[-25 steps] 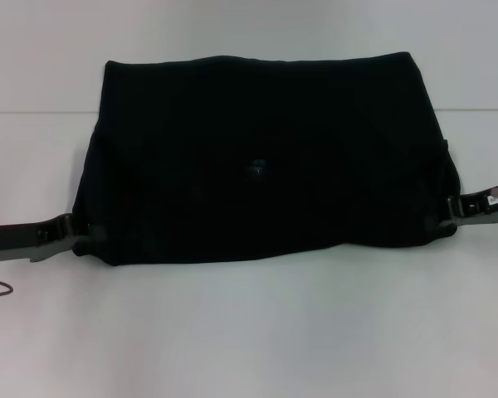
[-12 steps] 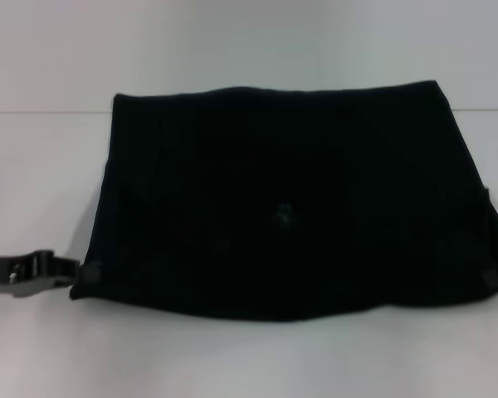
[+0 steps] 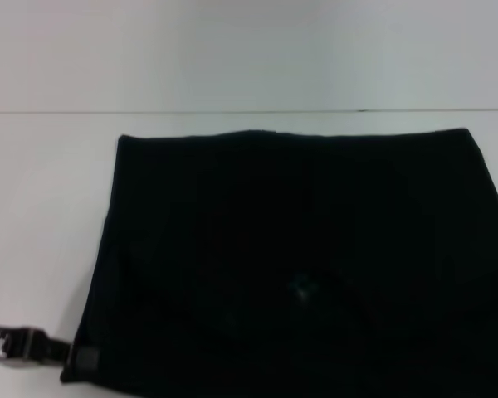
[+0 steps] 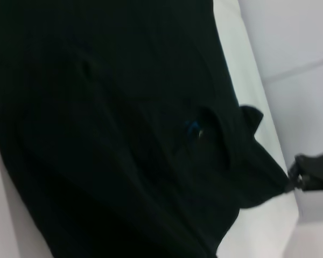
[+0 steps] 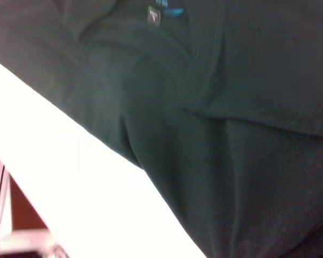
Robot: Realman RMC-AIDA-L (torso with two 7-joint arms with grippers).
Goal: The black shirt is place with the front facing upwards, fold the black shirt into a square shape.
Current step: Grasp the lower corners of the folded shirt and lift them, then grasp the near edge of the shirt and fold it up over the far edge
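The left gripper is clamped on the black shirt at its near left corner, close to the table's near edge. The left wrist view alone shows the right gripper pinching the opposite corner. Both wrist views show a small blue neck label; the head view shows it only as a faint mark.

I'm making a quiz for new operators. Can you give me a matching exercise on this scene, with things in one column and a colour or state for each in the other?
Things:
1. shirt
2. table
3. neck label
4. left tool

Colour or state:
a. white
b. blue
c. black
d. clamped on the shirt's near left corner

Pairs: 1-c, 2-a, 3-b, 4-d.

The right tool grips the opposite corner.
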